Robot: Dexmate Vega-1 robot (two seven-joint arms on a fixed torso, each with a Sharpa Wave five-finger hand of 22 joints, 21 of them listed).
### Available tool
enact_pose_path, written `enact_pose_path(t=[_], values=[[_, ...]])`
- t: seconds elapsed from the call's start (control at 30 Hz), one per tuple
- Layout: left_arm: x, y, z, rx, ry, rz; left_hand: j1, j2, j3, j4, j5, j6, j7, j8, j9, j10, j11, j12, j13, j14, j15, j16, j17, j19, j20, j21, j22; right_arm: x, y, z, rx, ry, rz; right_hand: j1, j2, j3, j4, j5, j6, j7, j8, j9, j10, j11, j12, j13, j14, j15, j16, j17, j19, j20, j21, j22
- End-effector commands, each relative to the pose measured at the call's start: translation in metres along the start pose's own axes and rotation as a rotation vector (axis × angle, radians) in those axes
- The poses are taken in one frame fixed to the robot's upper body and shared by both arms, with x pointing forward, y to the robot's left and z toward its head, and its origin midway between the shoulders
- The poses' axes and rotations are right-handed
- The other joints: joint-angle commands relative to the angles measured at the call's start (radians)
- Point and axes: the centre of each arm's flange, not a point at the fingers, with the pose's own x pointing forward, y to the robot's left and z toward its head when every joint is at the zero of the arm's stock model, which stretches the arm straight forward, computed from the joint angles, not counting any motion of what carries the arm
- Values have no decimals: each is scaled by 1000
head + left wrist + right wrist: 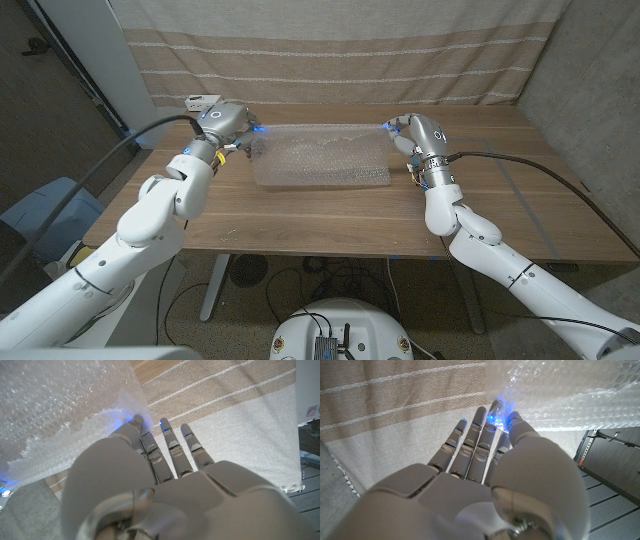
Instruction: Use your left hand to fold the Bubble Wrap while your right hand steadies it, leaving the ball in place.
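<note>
A clear sheet of Bubble Wrap [320, 160] is held up by both my hands above the middle of the wooden table [300, 220]. My left hand [222, 124] is at its far left corner. In the left wrist view the fingers [145, 442] reach out nearly straight, and the thumb and nearest finger pinch the raised wrap edge [60, 405]. My right hand [415, 132] is at the sheet's far right corner. In the right wrist view its fingertips [492, 412] glow blue against the wrap edge [570, 395], with the thumb pressed on the sheet.
A beige striped curtain [330, 50] hangs close behind the table's far edge, just past both hands. Black cables [540, 165] run along both forearms. Bare wood lies in front of the sheet and to either side.
</note>
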Motion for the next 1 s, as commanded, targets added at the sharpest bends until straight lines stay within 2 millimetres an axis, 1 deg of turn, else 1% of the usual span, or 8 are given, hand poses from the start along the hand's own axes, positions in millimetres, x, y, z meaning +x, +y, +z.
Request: enact_pose_path(t=[0.03, 0.07, 0.4, 0.57, 1.0], values=[[41, -25, 3, 5, 23, -19, 4, 3, 3, 8, 6, 9, 5, 2, 3, 29, -16, 17, 74, 11, -113, -7, 0, 7, -2, 5, 2, 28, 21, -10, -12, 16, 20, 4, 11, 9, 1, 8, 28, 19, 1, 2, 0, 3, 5, 2, -3, -122, -2, 4, -5, -2, 1, 1], [43, -26, 4, 7, 29, -21, 3, 3, 3, 8, 6, 9, 5, 2, 3, 28, -16, 16, 75, 12, -112, -8, 0, 7, -1, 5, 2, 29, 23, -11, -11, 18, 23, 5, 11, 9, 0, 8, 28, 19, 1, 2, -2, 0, 5, 2, -3, -123, -2, 5, -5, -2, 1, 1], [60, -43, 10, 23, 40, -37, 4, 2, 2, 8, 6, 10, 4, 1, 4, 29, -15, 16, 81, 17, -115, -10, 1, 7, -2, 7, 2, 40, 41, -14, -26, 29, 47, 5, 10, 11, 0, 8, 27, 19, -1, 3, -2, 2, 4, -2, -3, -122, -6, 8, -5, -2, 2, 1], [68, -54, 15, 49, 43, -40, 4, 2, 2, 8, 6, 11, 3, 1, 4, 29, -16, 15, 85, 19, -115, -11, 1, 7, -1, 8, 2, 49, 52, -15, -37, 32, 59, 5, 10, 11, -1, 8, 27, 20, -2, 3, -2, 2, 5, -2, -3, -123, -7, 9, -4, -1, 2, 1], [89, -82, 18, 117, 73, -45, 5, 1, 1, 8, 5, 15, 1, 2, 5, 32, -19, 15, 92, 23, -120, -14, 1, 9, -3, 10, 2, 67, 79, -21, -99, 44, 100, 6, 9, 12, -1, 8, 28, 19, -4, 3, -2, 2, 6, -6, -2, -122, -10, 15, -3, -2, 3, 1]])
